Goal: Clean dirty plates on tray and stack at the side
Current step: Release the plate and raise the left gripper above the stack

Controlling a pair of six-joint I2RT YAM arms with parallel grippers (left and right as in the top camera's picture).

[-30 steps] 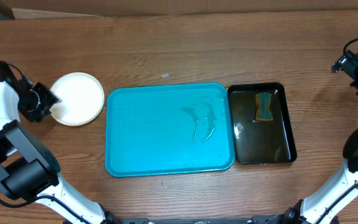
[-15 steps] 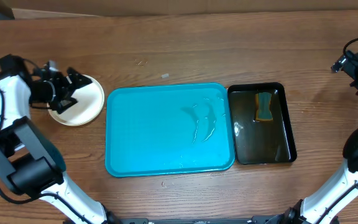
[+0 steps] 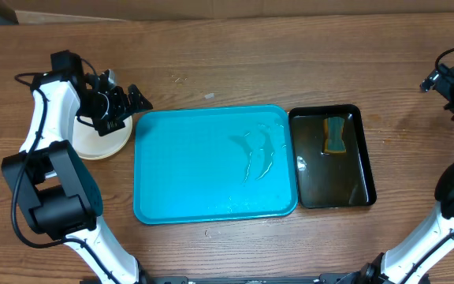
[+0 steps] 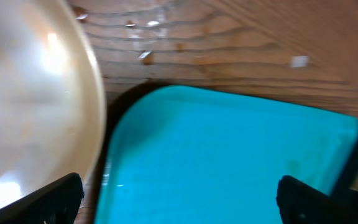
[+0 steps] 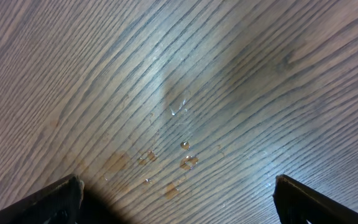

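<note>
The left gripper [image 3: 135,107], jaws apart and empty, hangs over the right edge of the plates [image 3: 93,145]. They sit just left of the tray [image 3: 211,170], nearest to this arm.

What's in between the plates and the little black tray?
The big turquoise tray lies between the plates and the black tray, seen in the overhead view.

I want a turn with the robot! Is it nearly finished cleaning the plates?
Nearly, it looks. Done: the plates sit beside the blue tray, which holds only water. In hand: nothing; the left gripper hovers open over the plates. Left: maybe nothing, though I can't count the plates from above.
</note>
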